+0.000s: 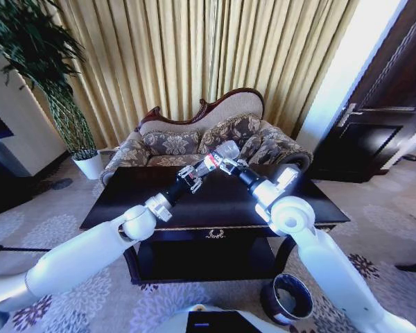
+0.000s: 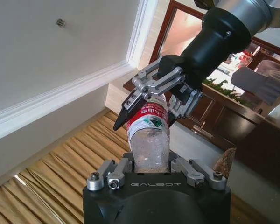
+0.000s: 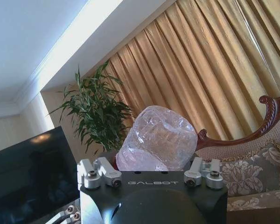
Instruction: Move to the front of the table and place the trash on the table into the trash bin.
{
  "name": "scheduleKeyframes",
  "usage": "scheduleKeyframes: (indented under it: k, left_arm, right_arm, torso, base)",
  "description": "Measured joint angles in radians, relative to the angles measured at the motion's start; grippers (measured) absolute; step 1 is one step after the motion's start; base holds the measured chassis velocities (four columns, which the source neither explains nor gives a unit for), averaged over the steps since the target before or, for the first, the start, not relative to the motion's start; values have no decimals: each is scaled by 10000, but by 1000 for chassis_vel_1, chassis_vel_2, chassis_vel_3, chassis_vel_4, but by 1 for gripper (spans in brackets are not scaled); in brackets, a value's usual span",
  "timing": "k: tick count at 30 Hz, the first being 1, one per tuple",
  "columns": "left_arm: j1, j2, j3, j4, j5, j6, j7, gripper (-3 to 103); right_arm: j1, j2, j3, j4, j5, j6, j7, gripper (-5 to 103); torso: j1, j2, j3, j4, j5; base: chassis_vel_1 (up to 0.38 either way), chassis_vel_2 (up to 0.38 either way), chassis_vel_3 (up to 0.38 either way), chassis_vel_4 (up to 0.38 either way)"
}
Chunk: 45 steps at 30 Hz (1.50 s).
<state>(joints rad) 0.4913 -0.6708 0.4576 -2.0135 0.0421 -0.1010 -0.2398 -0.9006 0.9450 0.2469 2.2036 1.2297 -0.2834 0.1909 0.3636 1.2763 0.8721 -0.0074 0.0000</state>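
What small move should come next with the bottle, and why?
Probably the left claw should open and let go: both claws grip the bottle above the table, the right claw at its red-labelled end, and the trash bin stands on the right arm's side.

The place was a furnished sitting room, of the sort found in a home or a hotel suite. Long pleated gold curtains (image 1: 194, 55) covered the back wall from ceiling to floor. Before them stood a carved dark-wood sofa with floral damask upholstery and cushions (image 1: 201, 139). A large dark glossy wooden coffee table with gold trim (image 1: 312, 201) sat on a pale carpet patterned with purple flower medallions (image 1: 48, 229). A tall leafy green plant in a white pot (image 1: 90, 165) filled one corner, beside a dark flat television screen (image 3: 28, 172). A dark panelled wooden door with a metal lever handle (image 1: 374, 132) stood to the side, and white ceiling moulding (image 2: 60, 100) ran above.
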Motion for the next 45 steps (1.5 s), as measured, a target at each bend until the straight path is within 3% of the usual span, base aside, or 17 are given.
scheduleKeyframes:
  k: [1, 4, 5, 10, 13, 16, 18, 26, 28, 33, 35, 36, 37, 39, 42, 43, 45]
  left_arm:
    - [17, 3, 4, -21, -8, 24, 13, 30]
    - [43, 3, 5, -43, -10, 50, 30, 30]
    - [87, -4, 11, -67, -14, 103, 32, 30]
    - [125, -56, 128, -133, -26, 184, 179, 35]
    - [124, -96, 164, -151, -17, 232, 251, 52]
    - [179, -83, 163, -155, -6, 235, 275, 57]
    - [312, -39, 112, -77, 87, 212, 296, 68]
    - [909, 67, -700, 269, -352, 20, 228, 98]
    - [1135, 93, -917, 280, -469, 0, 118, 98]
    - [2189, 121, -2221, 145, -1859, 730, -497, 100]
    - [3044, -253, -4059, 200, -3017, 1673, -757, 100]
    - [3044, -253, -4059, 200, -3017, 1673, -757, 100]
    - [3446, -470, -4984, 438, -3521, 1922, -1050, 100]
    - [3631, -528, -5391, 568, -3714, 1953, -1209, 100]
    - [4640, -597, -7049, 1017, -4143, 1702, -1713, 100]
    - [4640, -597, -7049, 1017, -4143, 1702, -1713, 100]
    - [5629, -652, -8450, 1076, -4182, 1348, -1733, 100]
  right_arm:
    - [-21, -19, 27, 18, 1, -2, -4, 71]
    - [-43, -41, 66, 35, 5, -3, -12, 71]
    - [-72, -65, 121, 56, 10, -3, -25, 60]
    - [-167, -115, 237, 64, 9, -1, -55, 49]
    - [-228, -176, 323, 66, -12, 20, -200, 39]
    - [-233, -185, 370, 29, -34, 29, -253, 36]
    - [-234, -191, 469, -69, -49, 45, -261, 30]
    - [-157, -276, 1003, -1105, -655, 159, -261, 28]
    - [-136, -300, 1074, -1334, -954, 255, -258, 28]
    - [-254, -492, 1357, -1903, -2102, 327, -112, 28]
    - [-662, -536, 1601, -2094, -2885, 290, 264, 28]
    - [-662, -536, 1601, -2094, -2885, 290, 264, 28]
    - [-1117, -467, 1749, -2203, -3592, 272, 400, 28]
    - [-1398, -407, 1827, -2268, -4030, 291, 436, 28]
    - [-2437, -115, 2195, -2347, -5193, 593, 466, 28]
    - [-2437, -115, 2195, -2347, -5193, 593, 466, 28]
    - [-2900, -17, 2514, -2138, -5789, 733, 468, 28]
  torso:
    - [0, 0, 0, 0, 1]
    - [0, 0, 0, -1, 1]
    - [0, 0, 0, 0, 1]
    - [0, 1, 0, 0, 1]
    - [0, 0, 0, -1, 1]
    - [0, 1, 0, -1, 2]
    - [0, 0, -1, 0, 0]
    - [0, 1, 0, -2, 3]
    - [0, 0, 0, -2, 1]
    - [0, 0, 1, 2, -1]
    - [0, 1, -1, 3, 0]
    - [0, 1, -1, 3, 0]
    - [0, 1, 0, -2, -2]
    - [0, 1, 0, -3, 0]
    - [0, 0, 0, -4, 0]
    - [0, 0, 0, -4, 0]
    - [0, 1, -1, 2, 0]
  base:
    - [0, 0, 0, 0]
    - [0, 0, 0, 0]
    - [0, 0, 0, 0]
    - [0, 0, 0, 0]
    - [0, 0, 0, 0]
    - [0, 0, 0, 0]
    - [0, 0, 0, 0]
    - [0, 0, 0, 0]
    - [0, 0, 0, 0]
    - [0, 0, 0, 0]
    - [0, 0, 0, 0]
    - [0, 0, 0, 0]
    - [0, 0, 0, 0]
    - [0, 0, 0, 0]
    - [0, 0, 0, 0]
    - [0, 0, 0, 0]
    - [0, 0, 0, 0]
